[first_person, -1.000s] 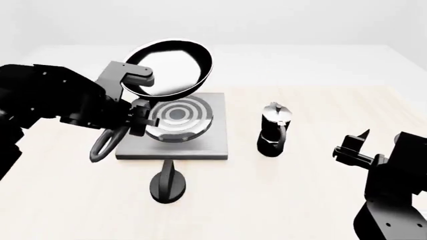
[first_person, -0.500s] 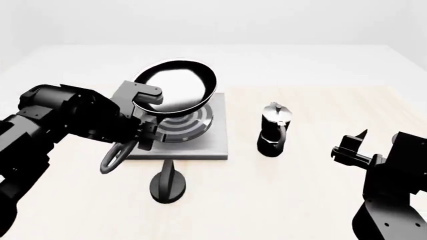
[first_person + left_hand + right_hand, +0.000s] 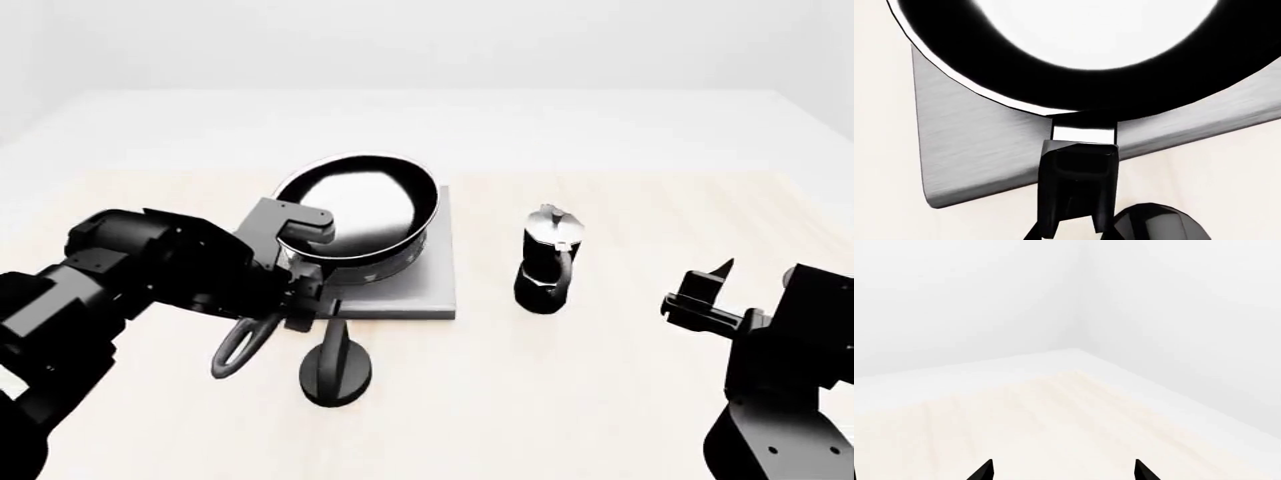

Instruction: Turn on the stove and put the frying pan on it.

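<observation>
While gripping the pan [image 3: 358, 205] by its handle, the left gripper [image 3: 296, 290] is seating it on the stove [image 3: 434, 290]; next, release; right gripper [image 3: 705, 290] is idling, spread.

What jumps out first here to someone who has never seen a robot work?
The glossy black frying pan sits over the grey stove at the table's middle, its handle in the left gripper. A moka pot stands beside the stove, and the black knob in front of it.

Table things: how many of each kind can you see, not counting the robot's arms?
Frying pan: 1
Stove slab: 1
Knob: 1
Moka pot: 1
Total: 4
</observation>
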{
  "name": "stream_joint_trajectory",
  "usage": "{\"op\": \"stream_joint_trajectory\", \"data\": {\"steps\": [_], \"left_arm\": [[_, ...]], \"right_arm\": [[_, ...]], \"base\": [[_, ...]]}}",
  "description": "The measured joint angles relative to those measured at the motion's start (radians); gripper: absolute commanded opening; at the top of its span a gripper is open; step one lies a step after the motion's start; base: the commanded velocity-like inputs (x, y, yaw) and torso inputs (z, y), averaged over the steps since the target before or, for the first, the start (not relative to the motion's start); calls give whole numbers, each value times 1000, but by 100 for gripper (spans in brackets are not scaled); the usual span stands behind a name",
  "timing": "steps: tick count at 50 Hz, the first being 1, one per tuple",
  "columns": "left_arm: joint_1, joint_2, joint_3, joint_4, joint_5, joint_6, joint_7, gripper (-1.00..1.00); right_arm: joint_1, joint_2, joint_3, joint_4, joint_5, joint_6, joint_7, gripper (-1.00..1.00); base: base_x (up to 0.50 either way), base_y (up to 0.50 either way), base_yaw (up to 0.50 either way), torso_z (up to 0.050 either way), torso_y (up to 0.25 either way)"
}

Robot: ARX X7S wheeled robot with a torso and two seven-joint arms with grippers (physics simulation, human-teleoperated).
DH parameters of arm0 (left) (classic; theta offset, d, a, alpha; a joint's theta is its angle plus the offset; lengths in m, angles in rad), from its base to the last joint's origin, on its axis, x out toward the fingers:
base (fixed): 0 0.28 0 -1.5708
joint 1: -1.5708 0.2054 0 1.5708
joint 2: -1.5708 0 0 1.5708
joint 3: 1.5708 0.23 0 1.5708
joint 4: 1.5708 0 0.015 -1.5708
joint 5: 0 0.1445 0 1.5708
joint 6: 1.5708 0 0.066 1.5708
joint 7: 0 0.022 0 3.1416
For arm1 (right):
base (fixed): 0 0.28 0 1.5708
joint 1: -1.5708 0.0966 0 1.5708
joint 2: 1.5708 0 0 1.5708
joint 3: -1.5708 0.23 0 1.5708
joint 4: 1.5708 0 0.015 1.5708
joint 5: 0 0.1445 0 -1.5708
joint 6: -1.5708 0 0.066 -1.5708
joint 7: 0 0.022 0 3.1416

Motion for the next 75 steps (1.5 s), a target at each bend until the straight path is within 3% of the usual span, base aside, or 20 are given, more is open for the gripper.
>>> {"op": "stream_joint_trajectory", "data": {"steps": [16,17,36,51,67,75], "left_arm": [[10,28,15,-60,28,17,38,-100],[10,30,16,-63,30,19,43,100],[-24,32,-25,-64,74,31,71,100],[-187,-65,-79,98,6,-96,-12,100],[-444,-262,-208,447,-256,-307,-72,100],[-436,-399,-309,715,-365,-237,-142,100]], "right_arm": [[-2,3,0,-2,5,-1,2,100],[-2,3,0,-2,5,-1,2,100],[0,7,-6,-2,8,-1,6,100],[0,9,-6,0,13,-3,8,100],[0,10,-13,-2,15,-1,12,100],[-1,10,-18,-7,18,-4,10,100]], "base": [[0,0,0,1,1],[0,0,0,0,0],[0,0,0,0,0],[0,0,0,0,0],[0,0,0,0,0],[0,0,0,0,0]]}}
